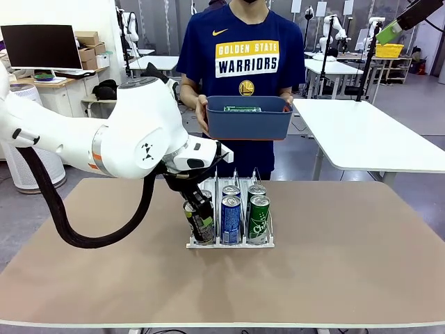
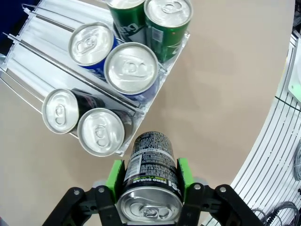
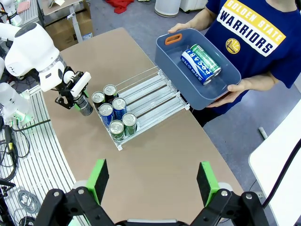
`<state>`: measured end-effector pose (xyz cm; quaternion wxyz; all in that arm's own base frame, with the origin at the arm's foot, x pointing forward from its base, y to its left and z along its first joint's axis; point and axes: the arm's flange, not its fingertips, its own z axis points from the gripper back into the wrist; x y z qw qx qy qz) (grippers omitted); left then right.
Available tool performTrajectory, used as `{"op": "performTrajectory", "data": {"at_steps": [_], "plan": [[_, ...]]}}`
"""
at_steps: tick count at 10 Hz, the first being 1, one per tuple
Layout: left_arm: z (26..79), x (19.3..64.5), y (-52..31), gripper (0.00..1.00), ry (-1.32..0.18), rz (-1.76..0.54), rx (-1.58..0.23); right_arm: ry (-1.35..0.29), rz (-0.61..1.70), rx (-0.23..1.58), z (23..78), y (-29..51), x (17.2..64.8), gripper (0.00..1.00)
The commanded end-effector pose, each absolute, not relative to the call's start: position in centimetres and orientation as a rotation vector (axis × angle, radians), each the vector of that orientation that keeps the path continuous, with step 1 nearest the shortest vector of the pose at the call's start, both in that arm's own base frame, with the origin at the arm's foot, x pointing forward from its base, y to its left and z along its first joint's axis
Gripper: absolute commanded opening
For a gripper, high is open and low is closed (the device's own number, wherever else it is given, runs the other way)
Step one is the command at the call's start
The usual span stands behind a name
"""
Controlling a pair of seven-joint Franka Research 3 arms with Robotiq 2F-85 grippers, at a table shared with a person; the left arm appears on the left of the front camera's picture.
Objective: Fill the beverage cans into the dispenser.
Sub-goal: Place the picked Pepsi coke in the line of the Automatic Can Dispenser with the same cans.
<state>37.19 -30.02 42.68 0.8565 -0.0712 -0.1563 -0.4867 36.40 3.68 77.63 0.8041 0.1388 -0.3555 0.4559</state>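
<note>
My left gripper [image 2: 149, 178] is shut on a black beverage can [image 2: 151, 157], held tilted just off the front corner of the dispenser [image 2: 56, 61], beside the lane with two black cans [image 2: 100, 132]. In the middle lane stand two blue cans [image 2: 130, 68], and in the far lane two green cans [image 2: 167, 16]. The front view shows the left gripper [image 1: 197, 209] and its black can [image 1: 200, 224] at the dispenser's [image 1: 229, 243] front left. High above the table, my right gripper [image 3: 153, 183] is open, with nothing between its fingers.
At the far side of the table a person holds a blue-grey bin [image 1: 248, 122] in both hands. In that bin [image 3: 221, 96] lie a blue can [image 3: 196, 65] and a green can [image 3: 207, 57]. Bare tabletop [image 1: 348, 250] lies right of the dispenser.
</note>
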Motion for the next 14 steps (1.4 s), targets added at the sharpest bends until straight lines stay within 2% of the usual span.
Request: {"op": "performTrajectory", "data": {"at_steps": [1, 7, 14], "plan": [[42.9, 38.2, -30.3, 0.58, -0.361, -1.012, -0.117, -0.761, 0.975, 0.297, 77.6, 3.7, 36.4, 1.0], [42.7, 41.1, -30.7, 0.58, -0.439, -0.961, -0.058, -0.761, 0.975, 0.297, 77.6, 3.7, 36.4, 1.0], [41.3, 43.7, -31.1, 0.58, -0.392, -0.957, -0.046, -0.761, 0.975, 0.297, 77.6, 3.7, 36.4, 1.0]]}}
